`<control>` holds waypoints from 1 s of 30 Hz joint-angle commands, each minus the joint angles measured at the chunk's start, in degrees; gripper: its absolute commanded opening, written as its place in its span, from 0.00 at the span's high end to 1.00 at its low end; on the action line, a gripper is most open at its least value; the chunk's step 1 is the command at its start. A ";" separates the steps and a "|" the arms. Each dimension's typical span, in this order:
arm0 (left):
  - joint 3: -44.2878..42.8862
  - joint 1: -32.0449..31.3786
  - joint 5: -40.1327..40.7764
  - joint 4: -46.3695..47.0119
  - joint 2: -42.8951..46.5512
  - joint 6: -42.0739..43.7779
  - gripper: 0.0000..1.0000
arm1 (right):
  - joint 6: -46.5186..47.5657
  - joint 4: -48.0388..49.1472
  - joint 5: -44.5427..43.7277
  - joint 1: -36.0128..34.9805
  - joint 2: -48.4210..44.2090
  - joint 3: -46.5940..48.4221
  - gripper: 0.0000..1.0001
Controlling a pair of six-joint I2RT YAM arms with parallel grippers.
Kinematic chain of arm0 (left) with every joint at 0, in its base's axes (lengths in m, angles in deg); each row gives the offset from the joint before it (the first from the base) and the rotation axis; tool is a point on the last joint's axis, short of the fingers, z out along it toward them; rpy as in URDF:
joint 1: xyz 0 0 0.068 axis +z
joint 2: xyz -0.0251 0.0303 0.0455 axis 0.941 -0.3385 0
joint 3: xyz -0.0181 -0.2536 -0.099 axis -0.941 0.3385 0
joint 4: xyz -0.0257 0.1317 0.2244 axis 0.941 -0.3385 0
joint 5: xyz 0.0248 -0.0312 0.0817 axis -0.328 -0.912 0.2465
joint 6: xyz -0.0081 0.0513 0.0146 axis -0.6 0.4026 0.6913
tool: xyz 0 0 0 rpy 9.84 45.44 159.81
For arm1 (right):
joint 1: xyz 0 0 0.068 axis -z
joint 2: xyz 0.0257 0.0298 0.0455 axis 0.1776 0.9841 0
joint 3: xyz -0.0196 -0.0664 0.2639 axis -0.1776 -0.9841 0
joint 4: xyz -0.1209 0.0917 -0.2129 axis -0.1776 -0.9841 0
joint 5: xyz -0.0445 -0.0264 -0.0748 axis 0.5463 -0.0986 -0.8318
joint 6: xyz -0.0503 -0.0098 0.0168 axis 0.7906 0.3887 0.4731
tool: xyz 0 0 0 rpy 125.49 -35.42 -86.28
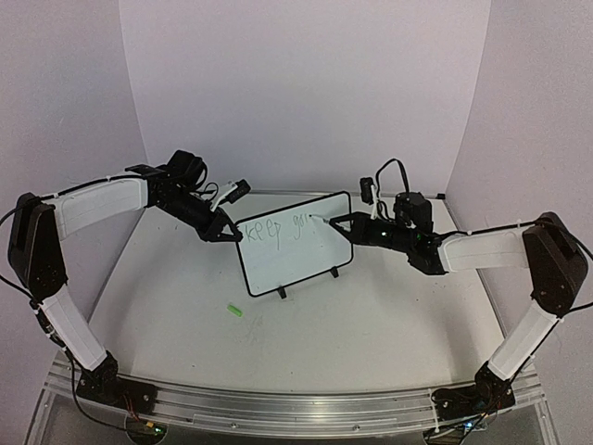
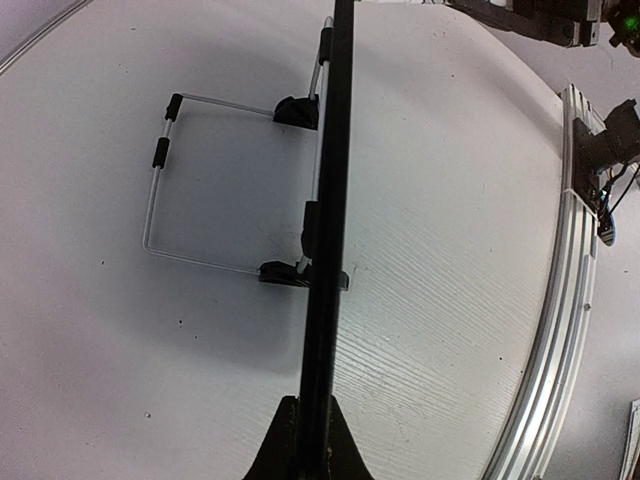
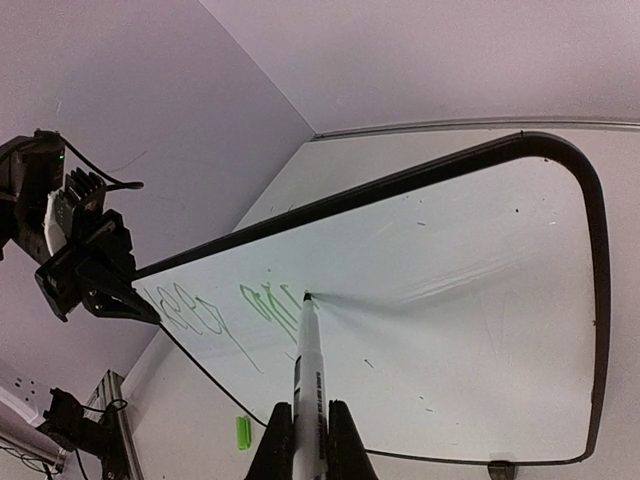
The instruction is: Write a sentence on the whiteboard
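The sentence (image 1: 276, 230) on the whiteboard (image 1: 296, 264) seems about half written. The right gripper (image 3: 305, 412) grips the marker (image 3: 307, 350); the left gripper (image 1: 226, 232) clamps the frame.

Green handwritten sentence (image 1: 274, 230) on whiteboard (image 1: 298, 264) read approx. "keep go", 1 line, upper-left of board; last chars unclear. Right wrist view showed same txt slanted, not legible. Small dark print on marker (image 3: 309, 375) barrel unreadable.

**Board Station Layout**

The whiteboard (image 1: 295, 255) stands mid-table (image 1: 389, 320) on a stand (image 2: 160, 180) behind it. The left gripper (image 1: 229, 234) clamps its left edge. From the right, the right gripper (image 1: 345, 222) holds the marker (image 3: 306, 360), its tip on the board just right of the sentence (image 1: 273, 230). A cap (image 1: 234, 311) lies before the board, to the left.
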 commanded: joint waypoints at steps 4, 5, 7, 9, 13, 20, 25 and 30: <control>-0.67 -0.01 4.33 -1.73 -1.62 2.32 1.00 | 0.43 1.35 -4.36 0.24 -2.67 0.95 1.00; -0.67 0.01 4.30 -1.71 -1.59 2.32 1.00 | 0.43 1.37 -4.87 0.27 -2.87 0.65 1.00; -0.67 -0.01 4.23 -1.70 -1.62 2.31 1.00 | 0.43 1.41 -5.64 0.27 -3.36 0.00 1.00; -0.67 0.01 4.26 -1.70 -1.65 2.32 1.00 | 0.49 1.43 -5.87 0.27 -3.66 -0.31 1.00; -0.69 -0.02 4.27 -1.69 -1.57 2.34 1.00 | 0.40 1.38 -5.83 0.27 -3.47 -0.59 1.00; -0.67 -0.03 4.28 -1.72 -1.48 2.32 1.00 | -0.62 1.47 -4.79 0.28 -1.67 -1.90 1.00; -0.71 -0.03 4.18 -1.73 -1.51 2.32 1.00 | -1.06 1.47 -4.64 0.30 -1.11 -3.54 1.00; -0.70 -0.02 4.17 -1.72 -1.50 2.32 1.00 | -1.13 1.47 -4.72 0.28 -1.04 -4.07 1.00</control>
